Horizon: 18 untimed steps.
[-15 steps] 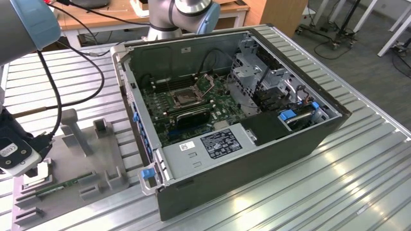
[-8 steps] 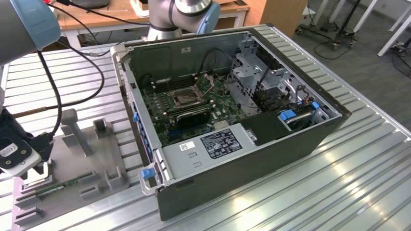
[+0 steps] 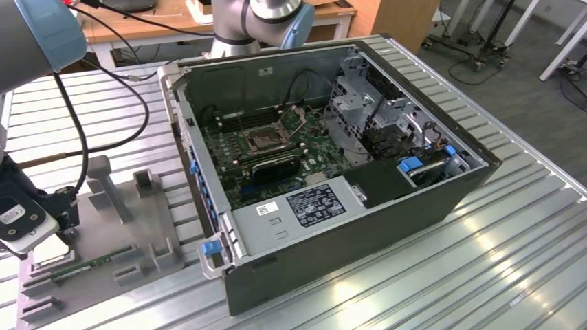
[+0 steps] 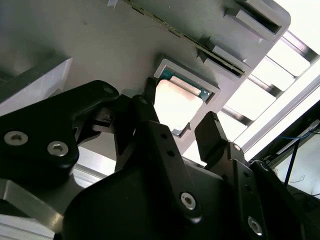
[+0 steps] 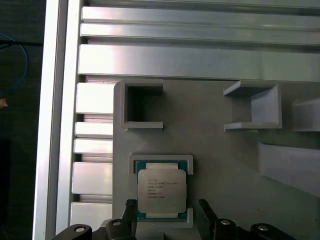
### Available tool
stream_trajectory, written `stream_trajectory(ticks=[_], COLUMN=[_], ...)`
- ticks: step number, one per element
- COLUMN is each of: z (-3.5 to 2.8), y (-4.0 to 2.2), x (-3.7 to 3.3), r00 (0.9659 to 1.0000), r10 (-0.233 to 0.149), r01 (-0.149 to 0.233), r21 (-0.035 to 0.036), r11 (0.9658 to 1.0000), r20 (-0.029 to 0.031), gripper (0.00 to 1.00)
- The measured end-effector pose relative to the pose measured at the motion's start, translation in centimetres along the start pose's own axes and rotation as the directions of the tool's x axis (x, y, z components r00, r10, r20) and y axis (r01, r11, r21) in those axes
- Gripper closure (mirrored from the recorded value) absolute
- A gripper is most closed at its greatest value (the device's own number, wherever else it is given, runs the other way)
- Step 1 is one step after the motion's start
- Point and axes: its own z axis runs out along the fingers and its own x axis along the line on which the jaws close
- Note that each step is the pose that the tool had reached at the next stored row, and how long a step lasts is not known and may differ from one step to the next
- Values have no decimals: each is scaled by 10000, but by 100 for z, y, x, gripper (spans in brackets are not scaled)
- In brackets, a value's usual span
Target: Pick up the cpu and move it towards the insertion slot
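Observation:
The cpu (image 5: 161, 192), a silver square chip on a green board, lies flat in a shallow grey nest on the fixture plate (image 5: 210, 150). My gripper (image 5: 167, 215) is open, with one black finger on each side of the chip and a gap showing on one side. The second wrist view has the cpu (image 4: 175, 102) between the fingers (image 4: 215, 137) too. In the exterior view, the gripper (image 3: 46, 237) hangs at the far left over the cpu (image 3: 51, 256). The insertion slot (image 3: 261, 141), a dark square in a silver frame, sits on the motherboard inside the open case.
The open computer case (image 3: 367, 206) fills the table's middle, with tall walls around the motherboard. The grey fixture plate (image 3: 137, 227) carries upright posts and brackets, and a thin green memory stick (image 3: 87, 267) lies beside the cpu nest. Black cables (image 3: 78, 117) hang from the arm.

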Motion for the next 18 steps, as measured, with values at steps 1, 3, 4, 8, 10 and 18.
stream_trajectory(ticks=[1,3,4,8,10,18], z=[0,1,1,14,18,42], y=[0,0,0,-1,-1,-2], x=[0,0,0,0,0,0], r00=[10000,10000,10000,10000,10000,10000], r10=[0,0,0,0,0,0], r01=[0,0,0,0,0,0], r21=[0,0,0,0,-1,0], r11=[10000,10000,10000,10000,10000,10000], r20=[0,1,0,0,2,0], gripper=[41,41,41,41,41,41])
